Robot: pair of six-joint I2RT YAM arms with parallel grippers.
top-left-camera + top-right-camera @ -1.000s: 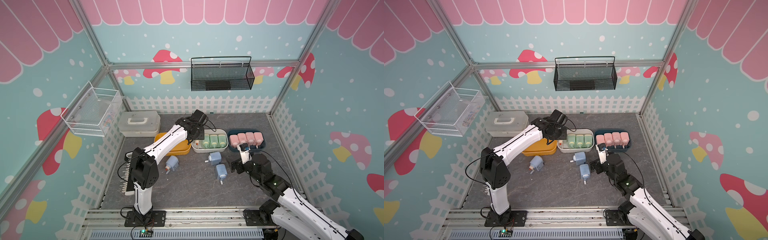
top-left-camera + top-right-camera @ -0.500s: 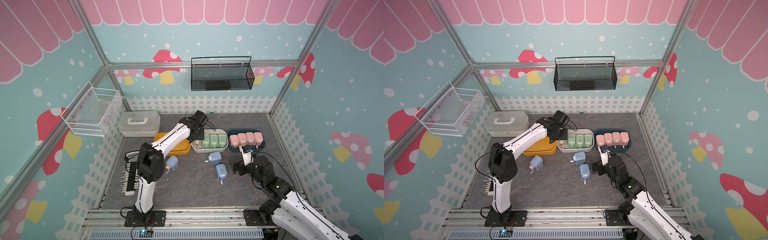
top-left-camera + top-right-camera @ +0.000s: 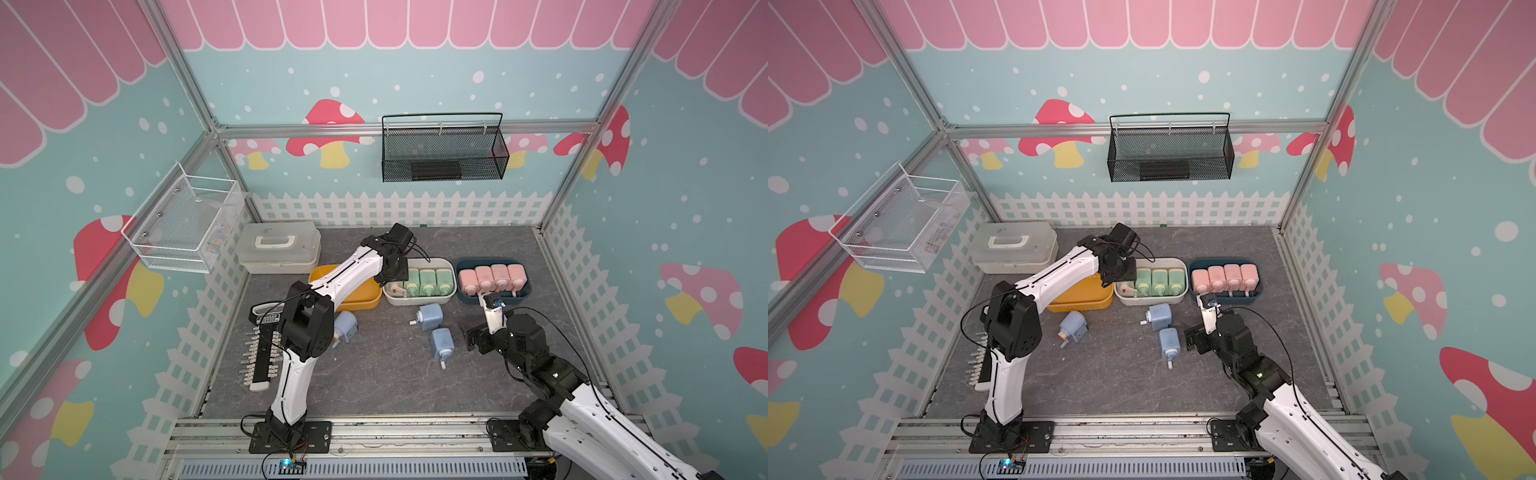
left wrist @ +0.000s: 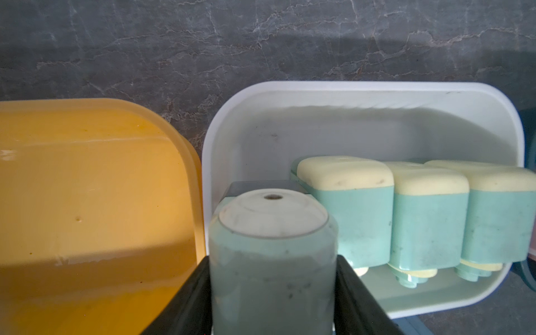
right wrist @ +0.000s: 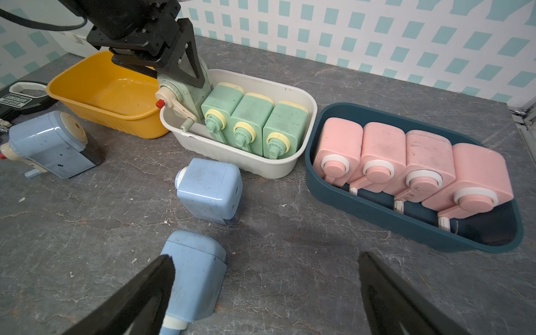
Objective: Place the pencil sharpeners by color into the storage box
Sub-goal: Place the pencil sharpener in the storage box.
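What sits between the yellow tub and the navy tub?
The white tub holding green sharpeners, one gripped by the left end effector; the right wrist view shows it.

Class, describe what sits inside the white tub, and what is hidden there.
Three green sharpeners sit side by side in the white tub; the left gripper holds a fourth green sharpener at the end by the yellow tub. The floor beneath them is covered.
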